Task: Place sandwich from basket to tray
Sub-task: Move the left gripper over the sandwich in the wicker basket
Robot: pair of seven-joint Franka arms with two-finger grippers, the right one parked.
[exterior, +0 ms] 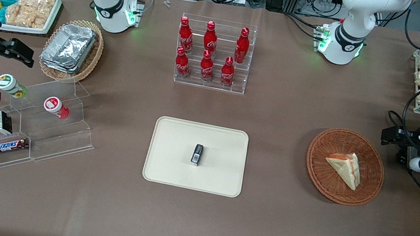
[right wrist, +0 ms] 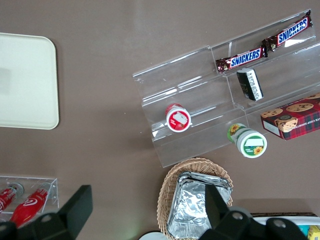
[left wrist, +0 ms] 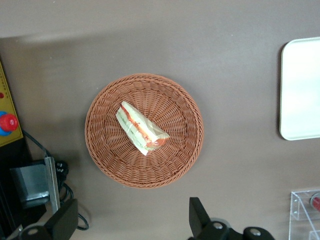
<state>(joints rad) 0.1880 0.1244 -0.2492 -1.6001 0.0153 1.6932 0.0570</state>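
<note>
Round, shallow woven basket (exterior: 345, 166) of reddish-brown wicker, holding one sandwich (exterior: 344, 168): a triangular wedge of pale bread lying on the weave near the middle, with red-orange and green filling along its edge. The left gripper (left wrist: 132, 225) hangs above the table just beside the basket's rim, clear of the wicker, its two dark fingers (left wrist: 64, 222) spread wide with nothing between them.

Flat cream-beige tray (exterior: 196, 156), rectangular with rounded corners and a low rim, well apart from the gripper toward the parked arm's end of the table; one small black packet (exterior: 197, 154) lies near its centre.

Tiered clear acrylic rack (exterior: 214, 54), farther from the front camera than the tray, carrying six red bottles (exterior: 209, 51) in two rows of three.

Lighter tan wicker basket (exterior: 91, 57) with stacked silver foil containers (exterior: 68, 46), far from the gripper at the parked arm's end. Beside it, a stepped clear acrylic stand (exterior: 22, 128) with two Snickers bars (exterior: 9, 145), two small lidded cups (exterior: 56, 107) and one small dark packet (exterior: 4, 122).
</note>
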